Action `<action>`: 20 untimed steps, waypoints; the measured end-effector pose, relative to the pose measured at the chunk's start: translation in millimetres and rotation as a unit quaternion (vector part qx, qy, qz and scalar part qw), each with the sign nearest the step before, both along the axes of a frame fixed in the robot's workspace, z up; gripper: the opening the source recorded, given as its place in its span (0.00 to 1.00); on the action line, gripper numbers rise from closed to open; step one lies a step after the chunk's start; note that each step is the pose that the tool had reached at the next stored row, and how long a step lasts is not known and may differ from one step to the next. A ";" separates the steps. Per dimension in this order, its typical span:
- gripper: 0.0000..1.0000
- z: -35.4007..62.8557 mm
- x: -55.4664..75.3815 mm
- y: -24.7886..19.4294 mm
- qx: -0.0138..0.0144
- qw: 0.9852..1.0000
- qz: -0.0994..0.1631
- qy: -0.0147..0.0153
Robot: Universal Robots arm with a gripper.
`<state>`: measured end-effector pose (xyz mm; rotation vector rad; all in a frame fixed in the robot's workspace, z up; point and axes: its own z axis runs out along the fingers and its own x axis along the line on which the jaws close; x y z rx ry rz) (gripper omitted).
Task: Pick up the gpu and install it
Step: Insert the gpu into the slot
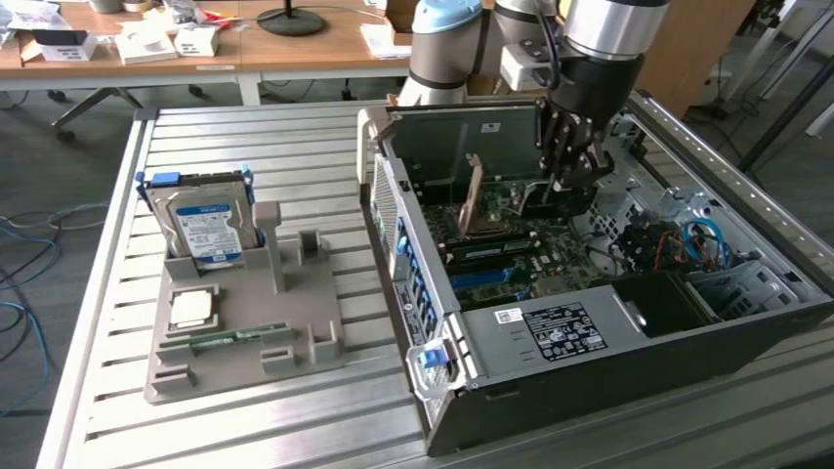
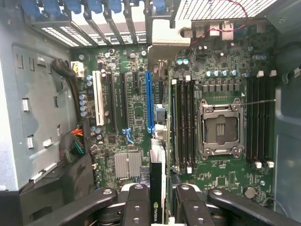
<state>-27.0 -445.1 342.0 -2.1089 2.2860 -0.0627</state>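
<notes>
End effector (image 2: 160, 207) clamped on the gpu (image 2: 157, 179) (seen edge-on), near the blue slot (image 2: 149, 101), inside the open computer case (image 1: 548, 391)

A: What place is this?
B: A robotics lab: robot arm (image 1: 606, 29) over an open PC case (image 1: 561, 391) on a metal worktop (image 1: 261, 430), cluttered desks (image 1: 300, 49) at twelve o'clock, floor cables (image 1: 26, 234) at nine

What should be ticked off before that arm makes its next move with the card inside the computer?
1. gpu clamped between the fingers of the gripper: ok.
2. Card edge lined up along the blue slot: ok, judging by the wrist view.
3. Card pressed fully into that slot: cannot tell.
4. Wire bundle lying away from the blue slot: ok.
</notes>
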 end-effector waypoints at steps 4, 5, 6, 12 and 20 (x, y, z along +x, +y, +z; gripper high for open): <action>0.26 -6.1 0.0 0.0 0.000 1.000 0.000 0.000; 0.26 -7.6 0.0 0.0 0.000 1.000 0.000 0.000; 0.26 -9.0 0.0 0.0 0.000 1.000 0.000 0.000; 0.26 -13.9 0.0 0.0 0.000 1.000 0.000 0.000; 0.26 -15.1 -2.6 -1.0 -0.001 1.000 0.021 0.000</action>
